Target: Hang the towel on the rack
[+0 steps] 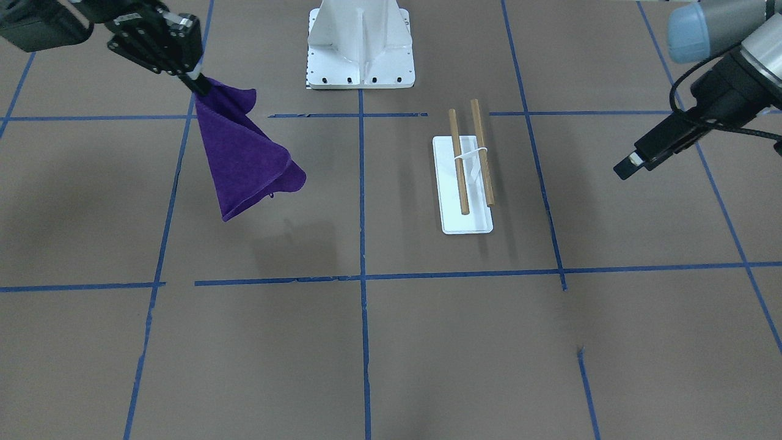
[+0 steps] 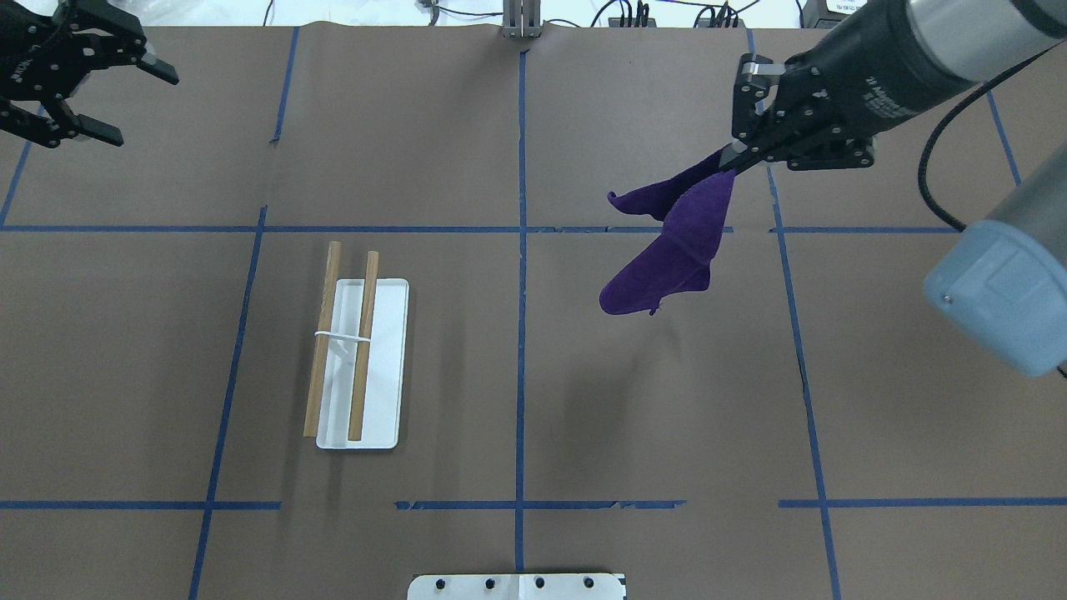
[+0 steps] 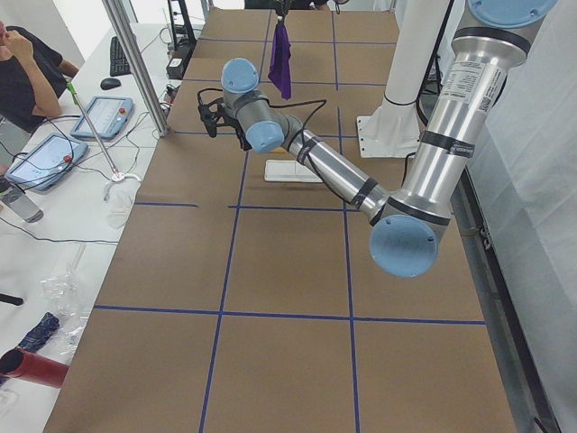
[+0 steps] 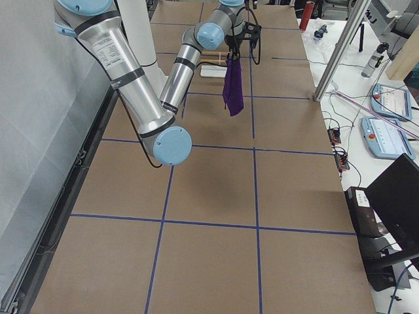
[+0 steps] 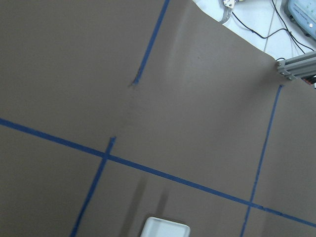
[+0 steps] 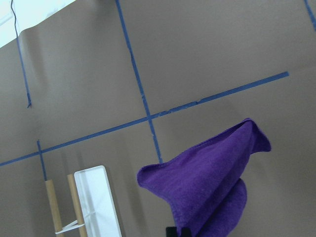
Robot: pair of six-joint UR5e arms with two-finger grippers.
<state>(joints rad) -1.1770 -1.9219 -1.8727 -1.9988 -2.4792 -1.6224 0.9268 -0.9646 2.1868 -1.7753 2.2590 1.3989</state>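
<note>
Left gripper (image 2: 143, 108), at the far left of the overhead view, hung above the brown table (image 2: 125, 375) with its fingers spread wide and nothing between them, well apart from everything else. To its right stood the rack (image 2: 363, 350), bare: two brown dowels (image 2: 321, 342) lay parallel over a flat white base, running toward and away from the robot. Further right, past the centre tape line, the purple towel (image 2: 675, 250) hung in the air, clear of the table. The right gripper (image 2: 732, 161) was closed on its top edge, and the cloth drooped below in loose folds. Towel and rack were well apart.

The step in hand appeared to be carrying the towel across to the rack. To do it well, the right arm would likely need to hold the towel high enough for its lower edge to clear the dowels. It should then cross them at right angles and lower until cloth fell on both sides before letting go. Pinched at one spot, the towel was bunched and might slide off. The empty left gripper could take a second corner to spread it.
</note>
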